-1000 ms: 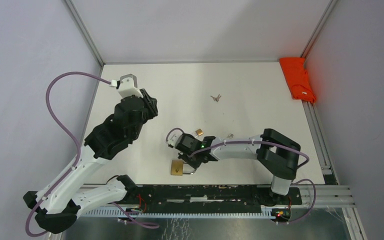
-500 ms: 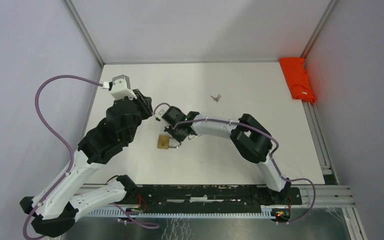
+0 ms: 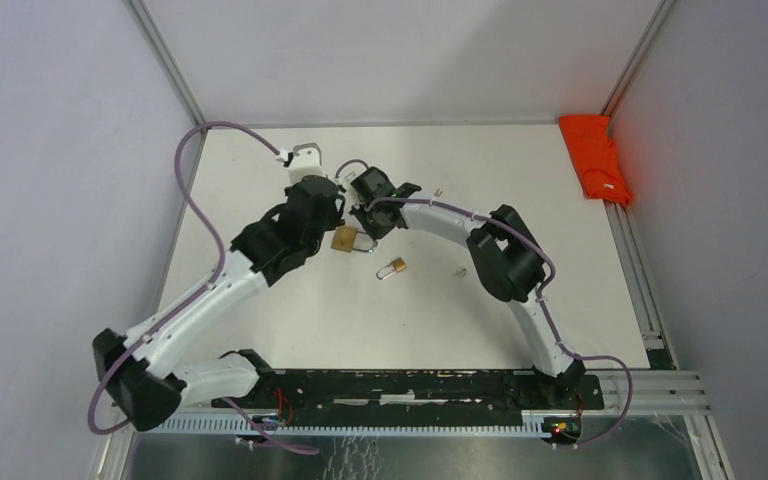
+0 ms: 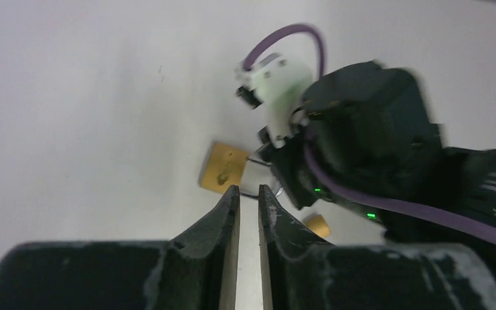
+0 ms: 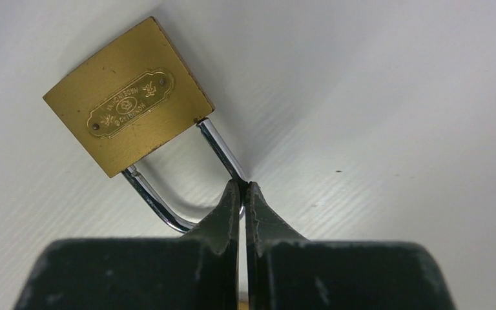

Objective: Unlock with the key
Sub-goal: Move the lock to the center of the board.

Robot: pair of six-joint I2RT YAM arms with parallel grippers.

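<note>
A brass padlock [image 3: 345, 238] with a steel shackle hangs from my right gripper [image 3: 365, 231] left of the table's middle. In the right wrist view the gripper [image 5: 242, 184] is shut on the shackle [image 5: 218, 146], and the brass body [image 5: 126, 123] points away from it. My left gripper [image 3: 332, 222] is just left of the padlock. In the left wrist view its jaws [image 4: 248, 189] stand almost together with nothing between them, much higher than the padlock [image 4: 225, 166]. The keys [image 3: 439, 191] lie on the table behind the right forearm, partly hidden.
A small second brass padlock [image 3: 393, 267] lies right of the held one; it also shows in the left wrist view [image 4: 316, 225]. A small clear item [image 3: 460, 272] lies further right. A red cloth [image 3: 595, 157] sits at the back right edge.
My right gripper has carried the padlock from near the front edge almost straight back. My left gripper has swung right and now sits much higher than the padlock.
</note>
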